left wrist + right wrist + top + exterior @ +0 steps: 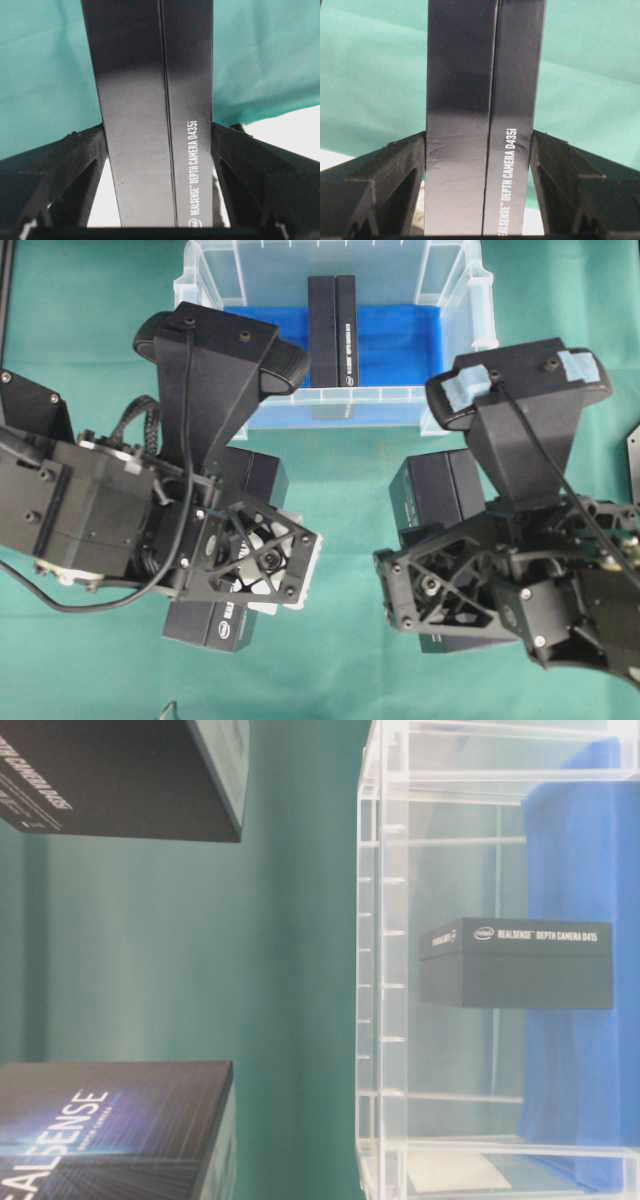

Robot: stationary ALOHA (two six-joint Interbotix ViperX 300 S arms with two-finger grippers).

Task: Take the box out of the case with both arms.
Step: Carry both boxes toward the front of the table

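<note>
The clear case (pixel 200 285) stands at the back centre on the green cloth, blue sheet on its floor. One black box (pixel 332 330) stands on edge inside it and also shows in the table-level view (pixel 515 965) behind the case wall (pixel 370 920). In front of the case, my left gripper (pixel 255 560) is shut on a second black box (pixel 205 625). Its fingers (pixel 85 165) press both sides of that box (pixel 150 75). My right gripper (pixel 450 580) is shut on a third black box (pixel 435 490), which sits between its fingers (pixel 407 170) in the right wrist view (pixel 485 60).
A white part shows on the left gripper. A black plate (pixel 632 455) sits at the right edge. A loose cable (pixel 60 600) curls at the front left. Two black boxes (pixel 120 780) (pixel 110 1130) outside the case fill the table-level view's left side.
</note>
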